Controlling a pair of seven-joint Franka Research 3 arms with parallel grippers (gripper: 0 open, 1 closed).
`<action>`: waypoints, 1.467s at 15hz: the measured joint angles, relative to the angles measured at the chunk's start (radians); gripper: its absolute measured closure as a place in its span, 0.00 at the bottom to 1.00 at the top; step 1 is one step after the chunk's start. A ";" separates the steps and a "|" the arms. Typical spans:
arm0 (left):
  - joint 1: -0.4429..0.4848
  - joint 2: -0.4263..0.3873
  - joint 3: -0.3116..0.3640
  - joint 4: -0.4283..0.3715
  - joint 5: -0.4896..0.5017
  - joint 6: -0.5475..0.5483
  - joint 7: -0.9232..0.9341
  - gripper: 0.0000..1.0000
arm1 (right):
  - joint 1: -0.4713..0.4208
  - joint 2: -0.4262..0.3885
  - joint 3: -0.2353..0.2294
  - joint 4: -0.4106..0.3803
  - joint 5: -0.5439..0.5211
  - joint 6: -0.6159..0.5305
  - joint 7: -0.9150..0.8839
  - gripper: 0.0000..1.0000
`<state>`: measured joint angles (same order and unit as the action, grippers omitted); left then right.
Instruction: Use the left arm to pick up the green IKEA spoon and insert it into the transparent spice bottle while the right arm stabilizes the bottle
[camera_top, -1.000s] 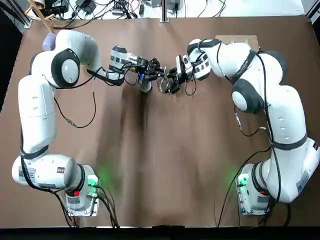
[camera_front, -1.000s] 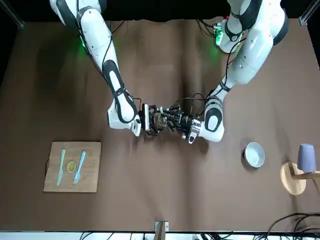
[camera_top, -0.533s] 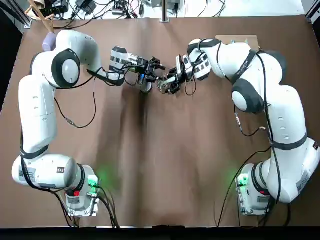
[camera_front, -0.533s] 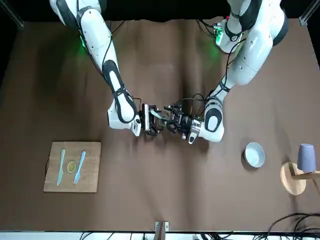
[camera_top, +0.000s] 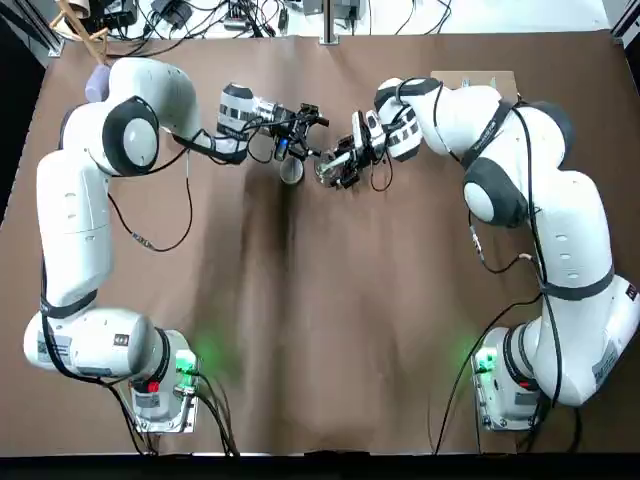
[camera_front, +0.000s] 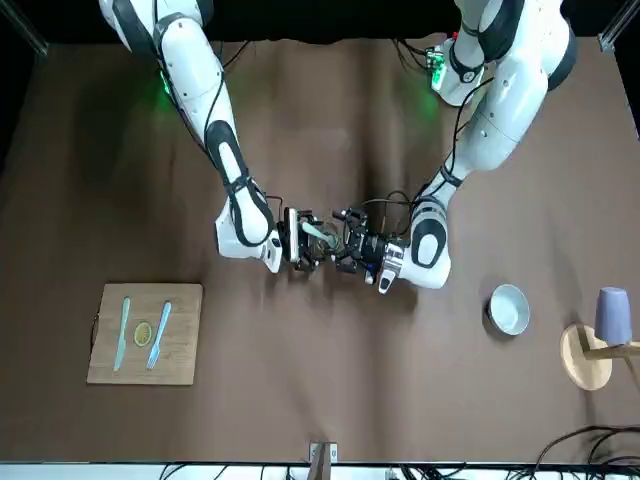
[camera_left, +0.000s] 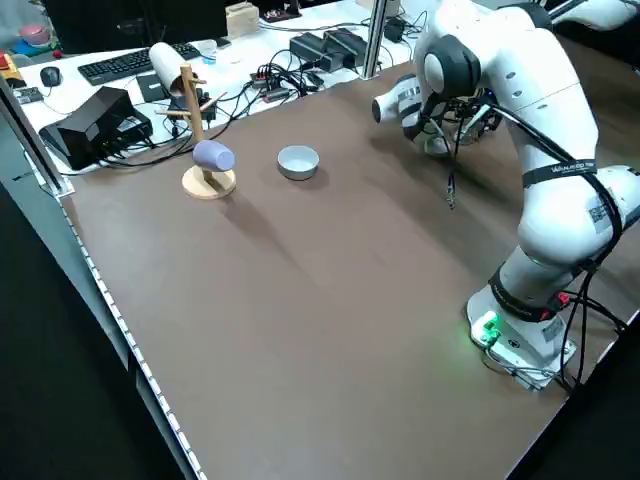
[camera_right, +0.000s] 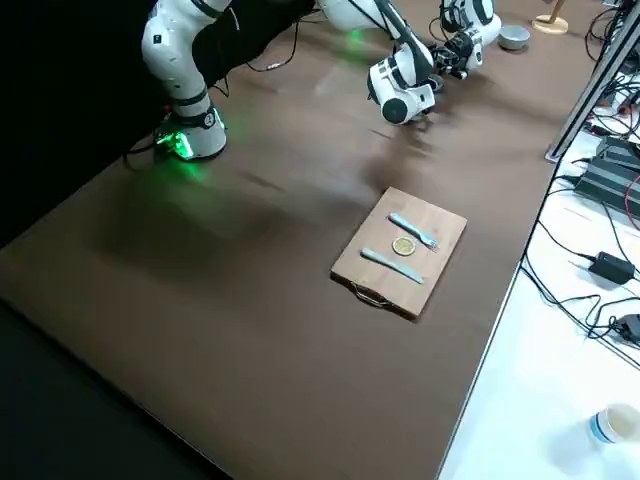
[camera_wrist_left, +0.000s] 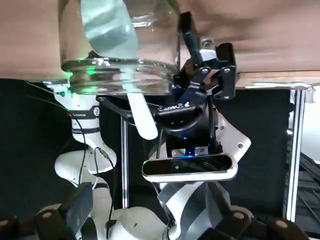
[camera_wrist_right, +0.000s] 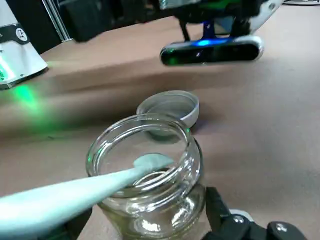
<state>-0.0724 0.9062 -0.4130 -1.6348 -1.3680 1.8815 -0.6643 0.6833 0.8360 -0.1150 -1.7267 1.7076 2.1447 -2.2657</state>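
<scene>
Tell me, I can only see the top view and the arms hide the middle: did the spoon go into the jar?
Observer: Yes. In the right wrist view the spoon's bowl end is inside the jar, and the handle leans out over the rim.
Operator: Is anything holding that handle?
Observer: No. The left wrist view shows the handle end free, and the left gripper is apart from it.
Operator: And the jar, is it loose?
Observer: No. The right gripper has a finger on each side of it, and the jar stands upright on the table.
</scene>
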 joint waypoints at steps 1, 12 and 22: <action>0.005 -0.006 0.000 0.015 0.035 0.000 -0.029 0.00 | 0.000 0.000 0.000 0.000 0.000 0.000 0.000 0.00; 0.118 -0.252 -0.003 0.135 0.569 -0.142 -0.208 0.00 | -0.107 0.000 -0.010 0.000 -0.143 -0.107 0.000 0.00; 0.164 -0.497 -0.002 0.119 1.263 -0.263 -0.178 0.00 | -0.215 -0.165 -0.099 0.050 -0.521 -0.277 0.439 0.00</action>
<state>0.0914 0.4091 -0.4147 -1.5154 -0.1050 1.6185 -0.8427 0.4686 0.6714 -0.2144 -1.6767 1.1867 1.8675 -1.8263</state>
